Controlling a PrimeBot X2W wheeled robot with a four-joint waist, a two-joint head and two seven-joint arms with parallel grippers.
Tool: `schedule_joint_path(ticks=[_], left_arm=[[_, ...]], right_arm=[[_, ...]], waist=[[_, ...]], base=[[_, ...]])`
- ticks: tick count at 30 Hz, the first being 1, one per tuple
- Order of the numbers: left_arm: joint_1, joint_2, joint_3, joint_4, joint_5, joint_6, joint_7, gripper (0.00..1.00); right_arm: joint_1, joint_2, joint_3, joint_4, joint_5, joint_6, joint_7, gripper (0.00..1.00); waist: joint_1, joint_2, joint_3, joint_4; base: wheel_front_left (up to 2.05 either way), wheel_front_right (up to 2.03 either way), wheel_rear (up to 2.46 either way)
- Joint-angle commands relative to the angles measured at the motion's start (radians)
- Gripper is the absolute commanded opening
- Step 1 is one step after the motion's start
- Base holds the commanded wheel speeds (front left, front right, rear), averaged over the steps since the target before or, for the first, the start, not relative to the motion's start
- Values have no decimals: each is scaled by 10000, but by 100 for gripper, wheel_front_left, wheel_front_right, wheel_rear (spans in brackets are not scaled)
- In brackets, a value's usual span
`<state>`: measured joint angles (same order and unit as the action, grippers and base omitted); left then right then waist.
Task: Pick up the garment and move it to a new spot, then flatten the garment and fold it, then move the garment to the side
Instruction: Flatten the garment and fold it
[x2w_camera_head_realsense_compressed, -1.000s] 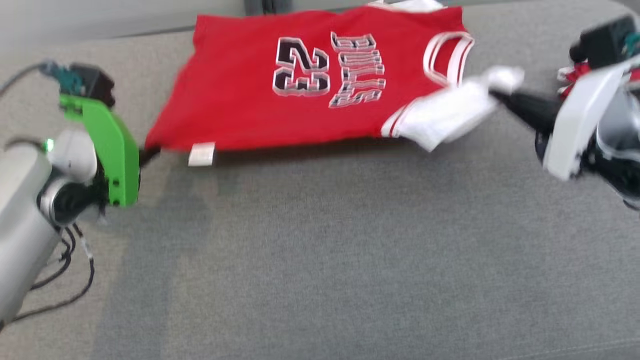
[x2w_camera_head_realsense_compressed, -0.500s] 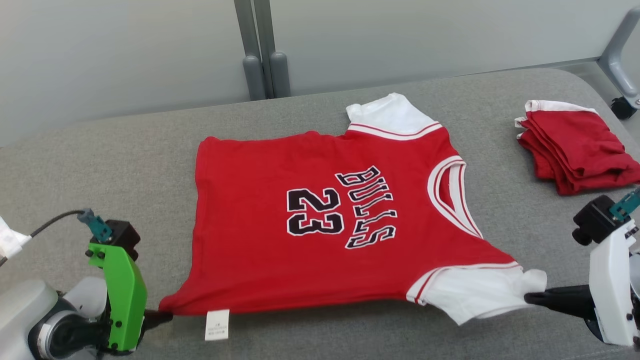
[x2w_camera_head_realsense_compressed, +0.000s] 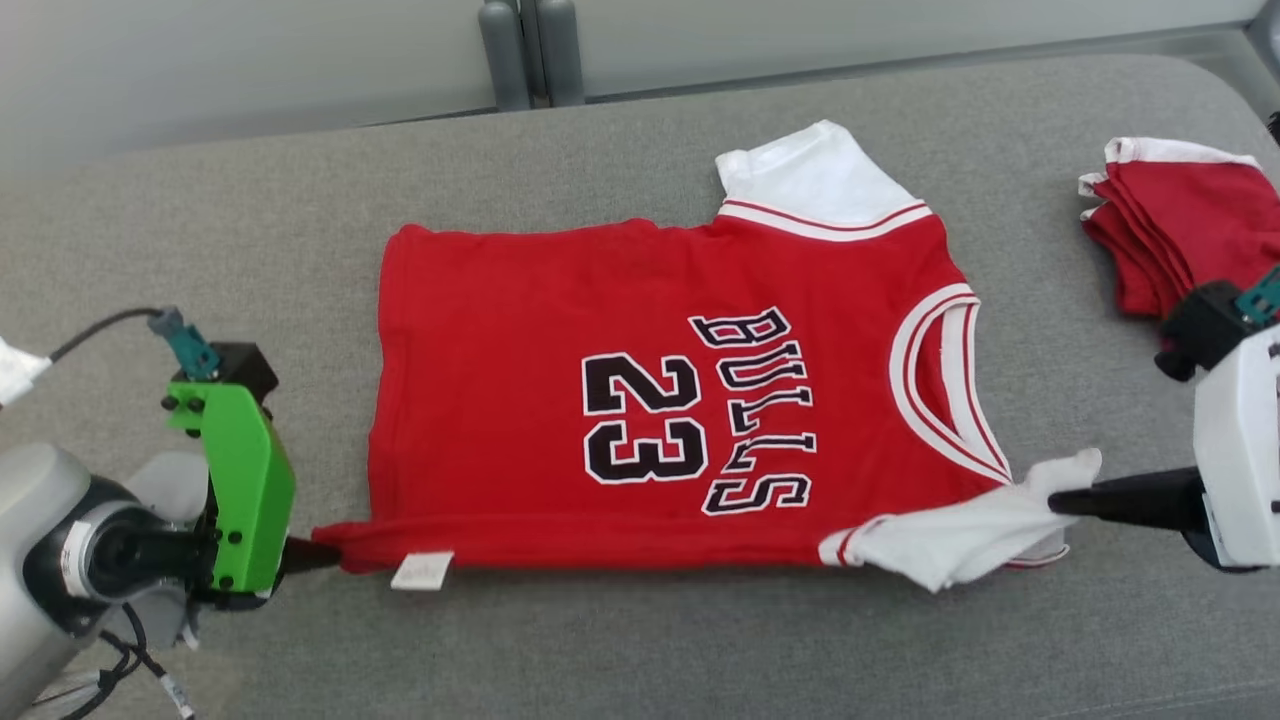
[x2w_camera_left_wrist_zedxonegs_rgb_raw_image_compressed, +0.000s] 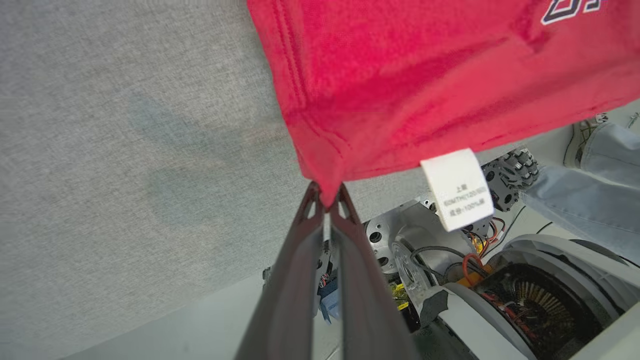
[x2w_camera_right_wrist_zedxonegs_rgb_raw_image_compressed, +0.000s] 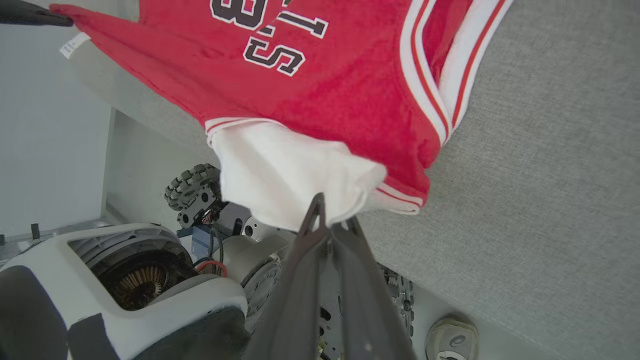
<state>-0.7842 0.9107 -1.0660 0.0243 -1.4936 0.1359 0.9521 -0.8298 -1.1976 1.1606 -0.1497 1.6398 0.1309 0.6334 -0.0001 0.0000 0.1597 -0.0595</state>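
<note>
The red "BULLS" 23 garment (x2w_camera_head_realsense_compressed: 640, 400) is lying front-up across the middle of the grey padded surface (x2w_camera_head_realsense_compressed: 300, 230), its hem pointing left and its neckline pointing right, while the robot's two arms are drawing its near edge straight between them. At the near left, the left gripper (x2w_camera_head_realsense_compressed: 318, 553), carried on a bright green wrist bracket (x2w_camera_head_realsense_compressed: 240, 480), is pinching the garment's near hem corner, its two dark fingers pressed together on the red cloth. A small white label (x2w_camera_head_realsense_compressed: 423, 571) is hanging from the near edge just right of that corner. At the near right, the right gripper (x2w_camera_head_realsense_compressed: 1058, 503) is clamping the near sleeve (x2w_camera_head_realsense_compressed: 950, 540), whose white fabric is bunching and crumpling around the closed fingertips. The far sleeve (x2w_camera_head_realsense_compressed: 810, 180) is lying flat on the far side, its red-striped band meeting the red body. A second red piece with white trim (x2w_camera_head_realsense_compressed: 1170, 230) is sitting folded at the far right of the surface, well apart from the garment. Past the surface's near rim, the left wrist view is catching a person's leg in pale blue jeans (x2w_camera_left_wrist_zedxonegs_rgb_raw_image_compressed: 590, 185), and the right wrist view is taking in a pale shoe (x2w_camera_right_wrist_zedxonegs_rgb_raw_image_compressed: 450, 342) on the floor.
</note>
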Motion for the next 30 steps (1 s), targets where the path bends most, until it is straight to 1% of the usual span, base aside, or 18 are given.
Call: schedule_joint_path(ticks=[1, 4, 7, 12, 16, 17, 18, 21, 24, 26, 28, 29, 30], left_arm=[[-333, -239, 98, 206, -26, 84, 135, 0], [-805, -586, 181, 715, -59, 157, 362, 0], [-1215, -1015, 306, 1349, -66, 127, 396, 0], [-1612, -1619, 442, 2322, -78, -41, 266, 0], [-1674, -2083, 600, 3038, -113, -268, -145, 0], [-1626, -2215, 658, 3331, 28, -457, -496, 78], [-1569, -2282, 687, 3446, 43, -538, -630, 100], [-1390, -2407, 812, 3752, -11, -823, -1009, 100], [-1298, -2276, 788, 3837, 279, -1158, -1383, 100], [-1196, -2175, 844, 3772, 485, -1387, -1838, 100], [-1070, -2055, 896, 3638, 830, -1601, -2568, 100], [-957, -2000, 972, 3517, 1068, -1681, -3099, 100], [-847, -1973, 1088, 3444, 1206, -1667, -3617, 100]], right_arm=[[-278, 207, -71, 322, 175, -4, 119, 0], [-821, 644, -147, 1179, 387, -4, 361, 0], [-1395, 1272, -185, 2220, 579, -4, 444, 0], [-2060, 2360, -43, 3781, 610, -4, 296, 0], [-2428, 3215, 86, 4817, 432, -3, -78, 0], [-2500, 3524, 148, 5190, 301, -4, -320, 61], [-2504, 3634, 157, 5339, 319, -3, -425, 100], [-2447, 3889, 103, 5704, 285, -3, -924, 100], [-2298, 3904, 8, 5753, 218, -3, -1462, 100], [-2156, 3803, -92, 5537, 61, -3, -2045, 100], [-1960, 3651, -233, 5198, -229, -3, -2886, 100], [-1830, 3547, -345, 4975, -396, -3, -3457, 100], [-1696, 3470, -442, 4774, -535, -3, -3976, 100]], waist=[[1, 0, 755, 163], [1, 0, 1112, 173], [1, 0, 1417, 142], [1, 0, 1586, 96], [1, 0, 1557, 50], [1, 0, 1498, 33], [1, 0, 1453, 33], [1, 0, 1245, 53], [1, 0, 951, 82], [1, 0, 705, 113], [1, 0, 403, 149], [1, 0, 256, 164], [1, 0, 145, 174]], base=[[0, 0, 0], [0, 0, 0], [0, 0, 0], [0, 0, 0], [0, 0, 0], [0, 0, 0], [0, 0, 0], [0, 0, 0], [0, 0, 0], [0, 0, 0], [0, 0, 0], [0, 0, 0], [0, 0, 0]])
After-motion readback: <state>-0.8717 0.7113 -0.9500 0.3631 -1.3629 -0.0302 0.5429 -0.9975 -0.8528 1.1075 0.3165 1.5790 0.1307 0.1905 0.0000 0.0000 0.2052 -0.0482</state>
